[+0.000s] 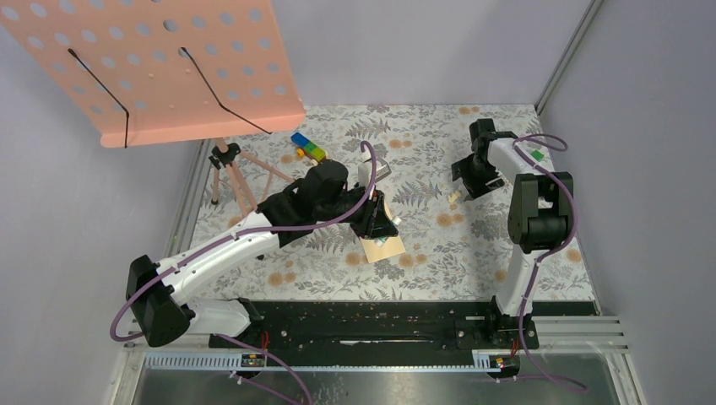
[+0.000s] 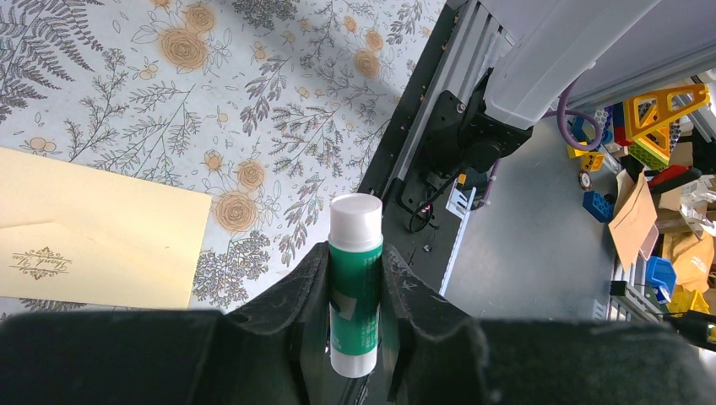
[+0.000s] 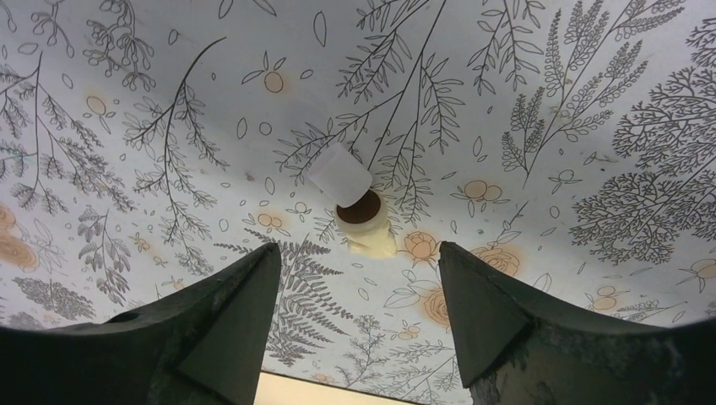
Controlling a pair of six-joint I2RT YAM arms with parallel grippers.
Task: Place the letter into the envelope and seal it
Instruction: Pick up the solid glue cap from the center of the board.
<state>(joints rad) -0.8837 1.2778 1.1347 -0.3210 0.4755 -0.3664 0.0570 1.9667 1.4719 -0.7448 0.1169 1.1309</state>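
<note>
The tan envelope (image 1: 384, 247) lies flat on the floral table, its printed flap (image 2: 51, 257) folded down in the left wrist view. No letter shows anywhere. My left gripper (image 1: 377, 221) hovers high above the envelope's far end, shut on a green glue stick (image 2: 355, 295) with a white end (image 2: 355, 221) pointing past the fingertips. My right gripper (image 3: 359, 257) is open and holds nothing, low over the table at the back right (image 1: 463, 190). Just beyond its fingertips a small white cap (image 3: 340, 175) lies on its side, dark hollow facing me, by a cream smear (image 3: 373, 245).
A peach pegboard stand (image 1: 169, 59) on a tripod (image 1: 228, 173) overhangs the back left. Coloured blocks (image 1: 308, 148) sit behind the left arm. A black rail (image 1: 380, 325) runs along the near edge. Toy clutter (image 2: 650, 126) lies beyond the table.
</note>
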